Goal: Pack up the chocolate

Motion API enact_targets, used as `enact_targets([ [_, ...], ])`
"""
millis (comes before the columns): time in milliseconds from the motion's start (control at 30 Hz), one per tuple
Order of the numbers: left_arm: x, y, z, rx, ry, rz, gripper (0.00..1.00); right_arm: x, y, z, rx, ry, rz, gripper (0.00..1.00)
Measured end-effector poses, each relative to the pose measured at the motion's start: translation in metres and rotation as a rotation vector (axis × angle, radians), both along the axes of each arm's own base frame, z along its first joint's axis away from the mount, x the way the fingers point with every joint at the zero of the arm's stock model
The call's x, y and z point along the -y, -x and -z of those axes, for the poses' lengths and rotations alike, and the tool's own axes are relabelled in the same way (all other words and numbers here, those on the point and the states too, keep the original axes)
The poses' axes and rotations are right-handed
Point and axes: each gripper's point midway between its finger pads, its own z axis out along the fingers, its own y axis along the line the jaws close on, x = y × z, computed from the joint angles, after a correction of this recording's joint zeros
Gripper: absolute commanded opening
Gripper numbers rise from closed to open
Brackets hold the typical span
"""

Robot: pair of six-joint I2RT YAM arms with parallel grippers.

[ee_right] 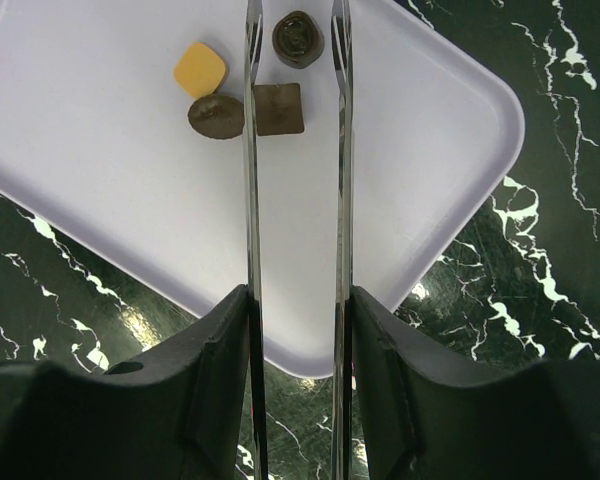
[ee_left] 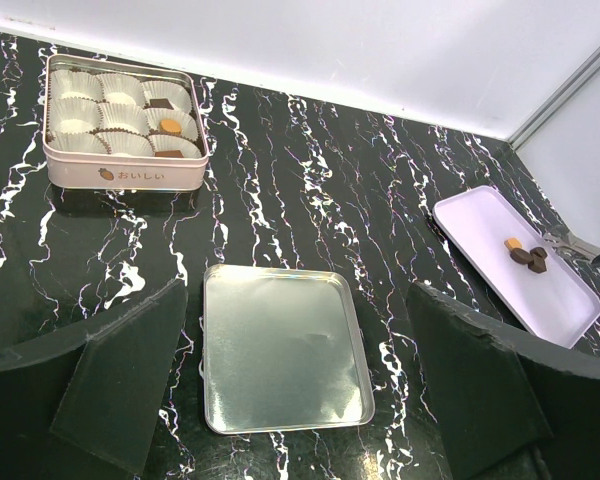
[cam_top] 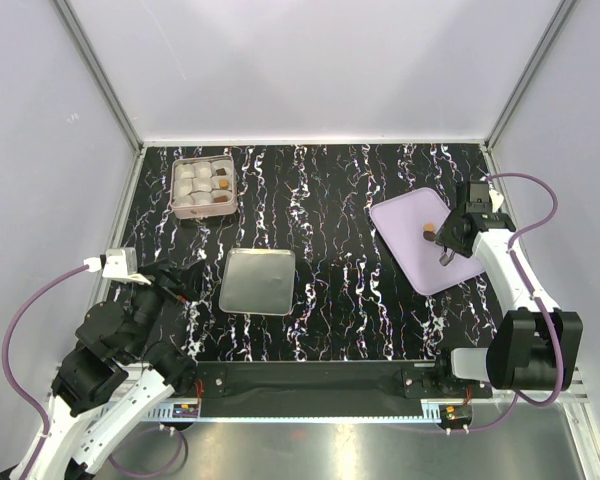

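Observation:
Several chocolates lie on a lavender tray [ee_right: 100,180]: a tan square [ee_right: 200,68], a dark oval [ee_right: 216,115], a brown square [ee_right: 279,108] and a dark round one [ee_right: 298,38]. My right gripper [ee_right: 296,300] is shut on metal tongs [ee_right: 248,180], whose two blades stand apart. Their tips reach the brown square and the round piece. In the top view this gripper [cam_top: 452,238] hangs over the tray [cam_top: 420,270]. A pink tin [cam_top: 202,186] of white paper cups holds three chocolates [ee_left: 170,125]. My left gripper [ee_left: 300,400] is open and empty.
A silver tin lid [ee_left: 280,350] lies flat on the black marbled table, just ahead of my left gripper [cam_top: 180,285]. The pink tin [ee_left: 120,178] stands at the back left. White walls close in the table at the back and on both sides.

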Motion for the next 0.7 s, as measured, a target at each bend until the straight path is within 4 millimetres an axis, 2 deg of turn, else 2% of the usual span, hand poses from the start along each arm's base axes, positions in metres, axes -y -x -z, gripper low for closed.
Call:
enact_targets([
  [400, 0.000, 0.000, 0.000, 0.000, 0.000, 0.000, 0.99, -0.004, 0.006, 0.026, -0.061, -0.023, -0.009, 0.49],
  [700, 0.000, 0.000, 0.000, 0.000, 0.000, 0.000, 0.99, -0.004, 0.003, 0.027, -0.058, -0.023, -0.013, 0.43],
])
